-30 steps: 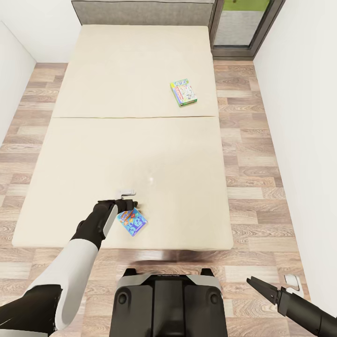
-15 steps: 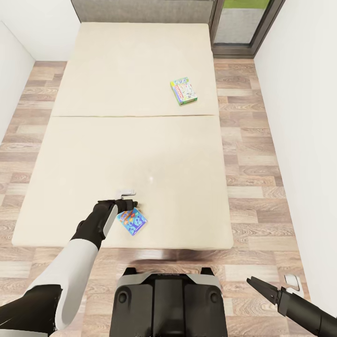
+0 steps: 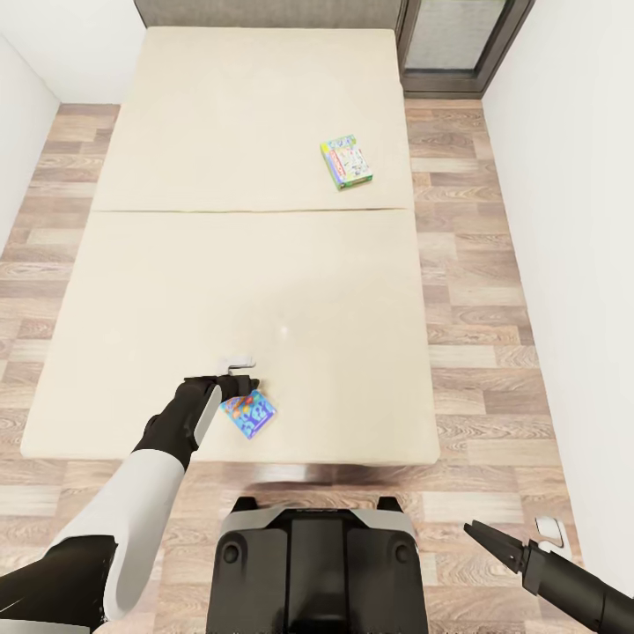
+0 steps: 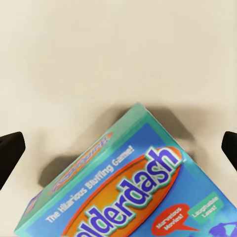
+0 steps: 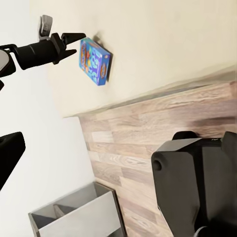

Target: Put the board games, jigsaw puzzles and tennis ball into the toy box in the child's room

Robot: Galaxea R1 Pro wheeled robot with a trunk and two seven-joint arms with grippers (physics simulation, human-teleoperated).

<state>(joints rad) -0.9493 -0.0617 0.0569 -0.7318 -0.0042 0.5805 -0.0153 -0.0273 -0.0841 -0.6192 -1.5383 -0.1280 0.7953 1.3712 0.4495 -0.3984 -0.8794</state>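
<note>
While our left gripper (image 3: 241, 385) hangs low over the bed (image 3: 220, 291), left of centre in the head view's lower half, its jaws stand spread apart and grasp nothing. Just below and right of it in the picture, a blue game box (image 3: 248, 414) lies flat on the mattress near the bed's near edge; in the left wrist view the box (image 4: 143, 197) reads "Balderdash" in part and sits between the two dark fingertips (image 4: 10, 153). A second game box (image 3: 345, 162), green and white, lies upper right of centre. Our right gripper (image 3: 486, 537) hovers over the wood floor (image 3: 475, 352) at lower right, fingers parted and empty.
</note>
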